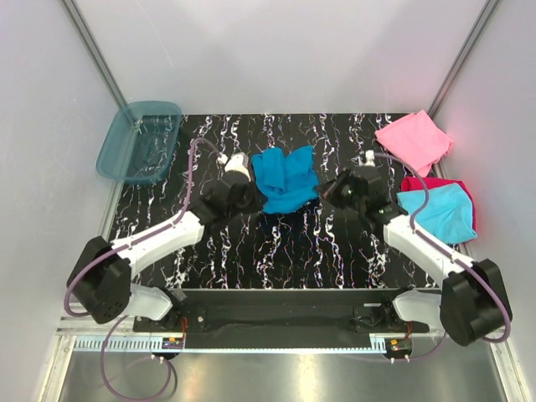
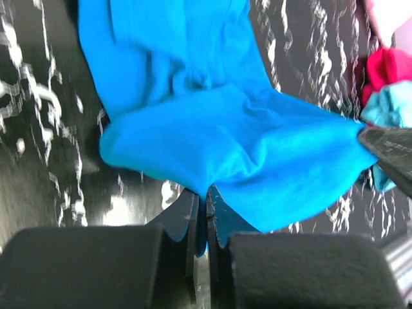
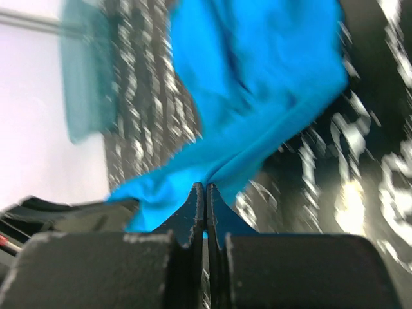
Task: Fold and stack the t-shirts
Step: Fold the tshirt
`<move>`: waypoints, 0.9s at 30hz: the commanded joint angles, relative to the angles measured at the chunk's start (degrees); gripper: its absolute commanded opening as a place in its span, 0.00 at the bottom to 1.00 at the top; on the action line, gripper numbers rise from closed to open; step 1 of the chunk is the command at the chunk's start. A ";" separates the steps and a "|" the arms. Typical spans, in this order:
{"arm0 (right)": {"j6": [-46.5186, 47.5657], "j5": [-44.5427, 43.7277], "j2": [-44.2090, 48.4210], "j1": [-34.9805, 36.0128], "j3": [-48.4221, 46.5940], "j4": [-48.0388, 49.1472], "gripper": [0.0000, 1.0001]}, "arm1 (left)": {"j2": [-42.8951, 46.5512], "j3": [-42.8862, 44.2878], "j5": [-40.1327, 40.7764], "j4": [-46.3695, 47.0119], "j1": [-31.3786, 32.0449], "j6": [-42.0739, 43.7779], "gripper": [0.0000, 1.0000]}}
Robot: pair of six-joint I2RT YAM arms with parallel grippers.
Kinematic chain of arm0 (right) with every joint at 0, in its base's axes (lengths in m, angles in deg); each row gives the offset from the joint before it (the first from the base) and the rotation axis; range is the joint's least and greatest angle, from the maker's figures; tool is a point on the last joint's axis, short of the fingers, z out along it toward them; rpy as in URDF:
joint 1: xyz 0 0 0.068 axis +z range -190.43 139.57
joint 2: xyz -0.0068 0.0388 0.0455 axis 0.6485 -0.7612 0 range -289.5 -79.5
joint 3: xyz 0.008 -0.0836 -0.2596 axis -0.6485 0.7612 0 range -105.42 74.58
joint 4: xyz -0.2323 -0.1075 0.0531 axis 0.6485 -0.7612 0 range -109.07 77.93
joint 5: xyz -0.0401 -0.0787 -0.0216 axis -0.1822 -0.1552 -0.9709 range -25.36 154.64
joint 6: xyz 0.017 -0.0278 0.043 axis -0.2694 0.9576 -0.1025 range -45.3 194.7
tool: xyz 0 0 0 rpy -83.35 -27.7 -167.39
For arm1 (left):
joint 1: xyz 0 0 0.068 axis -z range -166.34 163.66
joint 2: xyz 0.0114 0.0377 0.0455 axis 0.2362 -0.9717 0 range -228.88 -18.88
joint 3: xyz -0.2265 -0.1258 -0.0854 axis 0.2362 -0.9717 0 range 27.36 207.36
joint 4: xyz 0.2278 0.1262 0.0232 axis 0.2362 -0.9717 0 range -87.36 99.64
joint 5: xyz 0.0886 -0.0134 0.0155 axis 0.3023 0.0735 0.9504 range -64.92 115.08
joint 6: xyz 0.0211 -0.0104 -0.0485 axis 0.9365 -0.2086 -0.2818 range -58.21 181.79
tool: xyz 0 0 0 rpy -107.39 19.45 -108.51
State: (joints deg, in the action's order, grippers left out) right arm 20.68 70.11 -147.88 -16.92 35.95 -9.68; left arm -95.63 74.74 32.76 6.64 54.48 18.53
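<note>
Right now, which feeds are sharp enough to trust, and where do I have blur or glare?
Top external: sharp and evenly lit, teal-blue t-shirt crisp. Left wrist: the shirt's folds are readable, table marbling smeared, with a bright glare patch low in view. Right wrist: heavy motion blur, tub and marbling streaked.

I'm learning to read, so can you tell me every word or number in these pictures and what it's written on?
None: no word, number, brand or sign can be read in any view.
The blue t-shirt, pink t-shirt, cyan t-shirt and red t-shirt show only plain cloth.
The plastic tub shows no label.
</note>
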 commanded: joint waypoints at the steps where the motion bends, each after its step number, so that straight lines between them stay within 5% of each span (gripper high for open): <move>1: 2.60 -3.28 -3.86 -0.39 -7.93 0.68 0.00 | -1.73 7.27 3.30 -2.00 -1.09 3.71 0.06; 14: 3.39 -0.73 -18.18 -6.54 -23.15 1.47 0.00 | -16.22 20.64 0.85 -3.58 -14.79 9.86 0.07; 27: 2.78 5.60 -37.78 -12.69 -35.63 3.49 0.00 | -34.42 38.84 -4.52 -6.75 -18.32 12.94 0.10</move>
State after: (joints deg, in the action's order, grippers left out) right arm 22.82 76.37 -182.91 -27.52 4.43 -8.39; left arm -128.64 110.32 26.29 1.70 38.48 28.89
